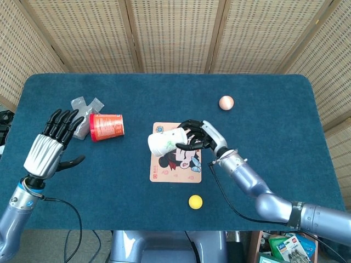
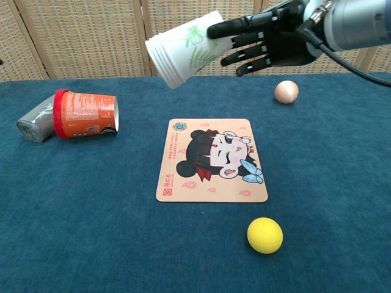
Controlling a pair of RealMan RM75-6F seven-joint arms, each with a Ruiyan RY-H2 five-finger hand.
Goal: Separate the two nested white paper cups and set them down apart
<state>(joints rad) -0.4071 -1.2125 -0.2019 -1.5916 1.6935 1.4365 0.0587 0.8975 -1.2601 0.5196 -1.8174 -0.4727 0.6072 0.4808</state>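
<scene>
My right hand (image 1: pixel 198 136) (image 2: pixel 264 41) holds the nested white paper cups (image 1: pixel 165 142) (image 2: pixel 183 50) in the air above the cartoon mat (image 1: pixel 176 152) (image 2: pixel 212 160). The stack lies on its side, open end pointing left, green print on its wall. My left hand (image 1: pixel 50 148) is raised over the table's left side, fingers spread, holding nothing; the chest view does not show it.
A red-lidded orange tub (image 1: pixel 106 126) (image 2: pixel 85 114) lies on its side at the left beside a grey pouch (image 1: pixel 81 116) (image 2: pixel 36 122). A yellow ball (image 1: pixel 195 201) (image 2: pixel 264 235) sits near the front edge. A pale pink ball (image 1: pixel 226 102) (image 2: pixel 286 91) rests at the back right.
</scene>
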